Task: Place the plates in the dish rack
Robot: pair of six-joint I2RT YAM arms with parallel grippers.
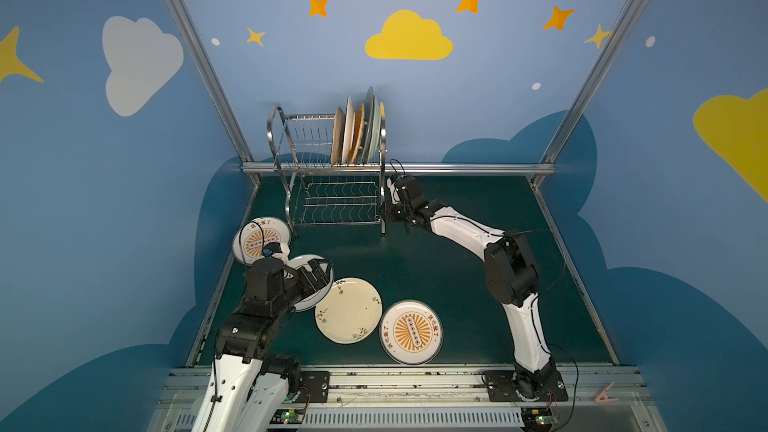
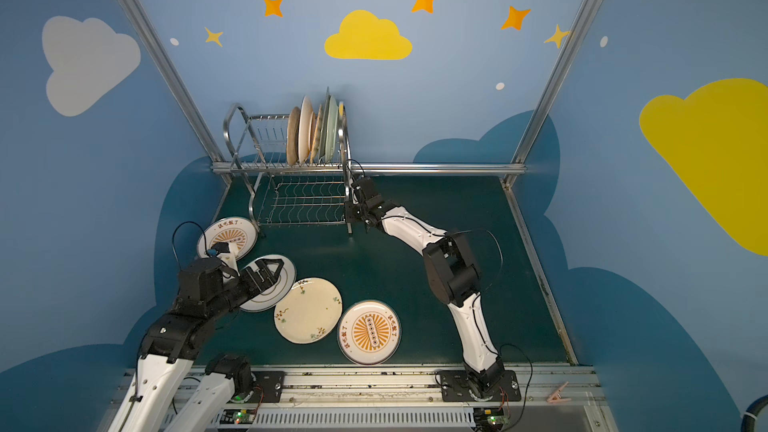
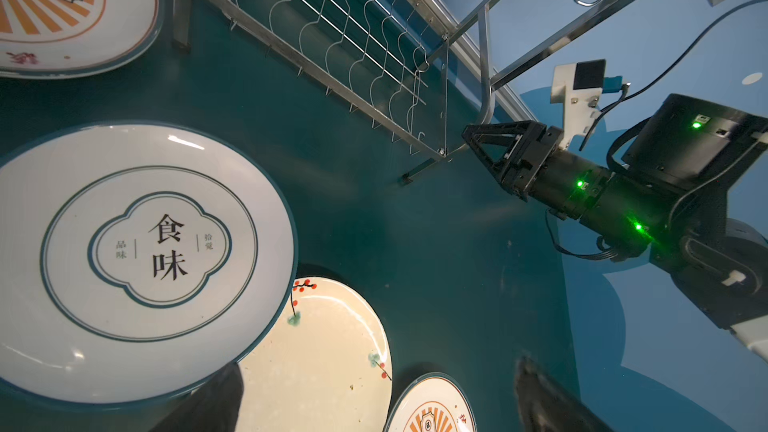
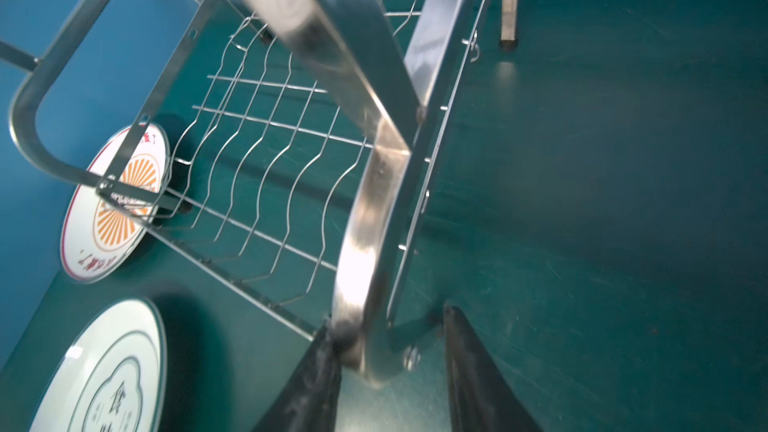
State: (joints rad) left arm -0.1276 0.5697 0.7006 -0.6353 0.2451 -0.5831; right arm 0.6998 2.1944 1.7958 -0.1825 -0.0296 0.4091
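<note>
The steel dish rack [image 1: 291, 135] stands at the back of the green mat, with several plates [image 1: 348, 130] upright at the right end of its upper tier. On the mat lie two orange-sunburst plates [image 1: 261, 238] [image 1: 411, 332], a cream floral plate [image 1: 348, 310] and a white cloud-emblem plate [image 3: 149, 243]. My left gripper [image 1: 320, 270] hovers open over the emblem plate, nothing between its fingers. My right gripper [image 4: 388, 320] straddles the rack's right end frame [image 4: 365, 243] low down. One finger [image 4: 316, 367] touches the bar and a gap shows at the other.
The emblem plate overlaps the floral plate's edge. An aluminium rail [image 1: 457, 168] runs along the back of the mat behind the rack, and blue walls close in on both sides. A pink clip [image 1: 604, 392] lies off the mat at the front right.
</note>
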